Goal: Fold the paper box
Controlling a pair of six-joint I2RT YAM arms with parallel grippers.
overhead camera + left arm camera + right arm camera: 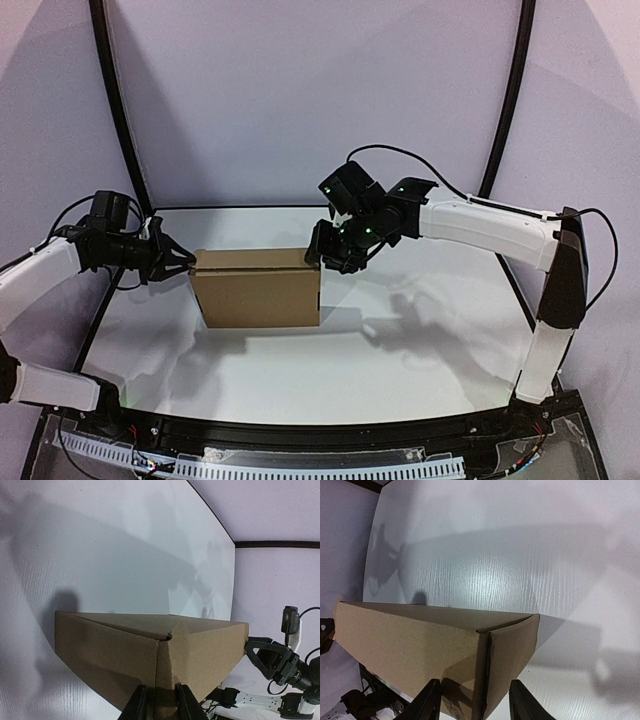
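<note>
Pinching box at its left end, mid-table, w/ the other arm astride the right end.

Top view: box lies on table near centre, long side toward the arm bases, looks mostly folded up. L gripper is at its left end, R gripper at the top right corner.
L wrist view: fingers sit tight either side of the end seam w/ card filling the gap, so it reads as clamped on the box.
R wrist view: jaws spread wide astride the box corner, a gap showing beside one finger, so no grip there.
Handling, my guess: light thin card, stiff along creases, but panels dent and flaps spring back. Smooth face may slip. Take it at folded edges/corners, not mid-panel, w/ a gentle squeeze.
</note>
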